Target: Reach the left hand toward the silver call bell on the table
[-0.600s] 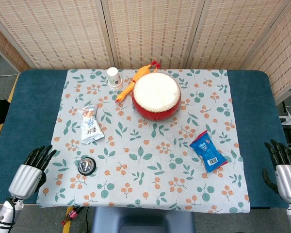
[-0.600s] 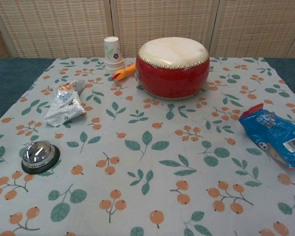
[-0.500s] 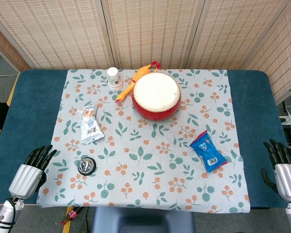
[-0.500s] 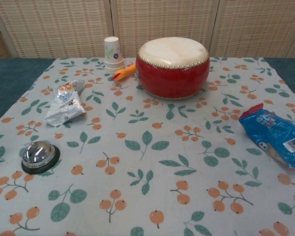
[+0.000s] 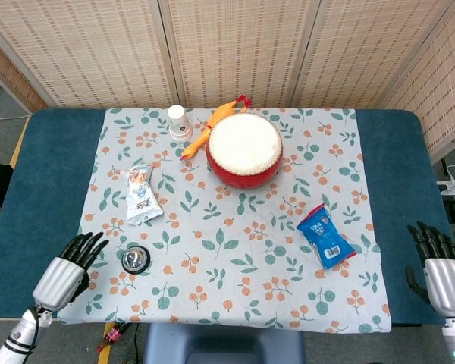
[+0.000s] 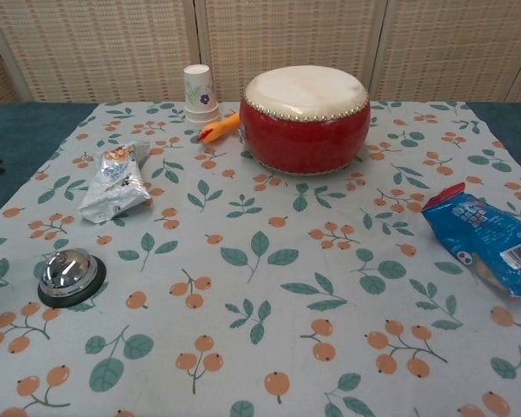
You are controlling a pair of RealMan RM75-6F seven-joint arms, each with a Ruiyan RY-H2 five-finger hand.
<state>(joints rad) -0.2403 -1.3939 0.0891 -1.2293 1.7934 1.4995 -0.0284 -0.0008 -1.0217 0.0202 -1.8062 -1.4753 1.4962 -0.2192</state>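
Two robot hands are showing at the near table edge: the left hand [image 5: 67, 271] is hovering just left of the silver call bell [image 5: 135, 258], fingers spread and holding nothing. That bell is sitting on the leaf-print tablecloth [image 5: 235, 250], near its front-left corner. Far right, the right hand [image 5: 438, 265] is resting with fingers apart, grasping nothing.

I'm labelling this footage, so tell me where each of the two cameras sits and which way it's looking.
Head view: high above the near edge, looking steeply down on the whole table; the left hand and right hand show at the bottom corners.
Chest view: low at the near edge, looking across the cloth toward the screen; no hand is clearly seen.
Both show the bell, drum, paper cup, silver packet and blue packet.
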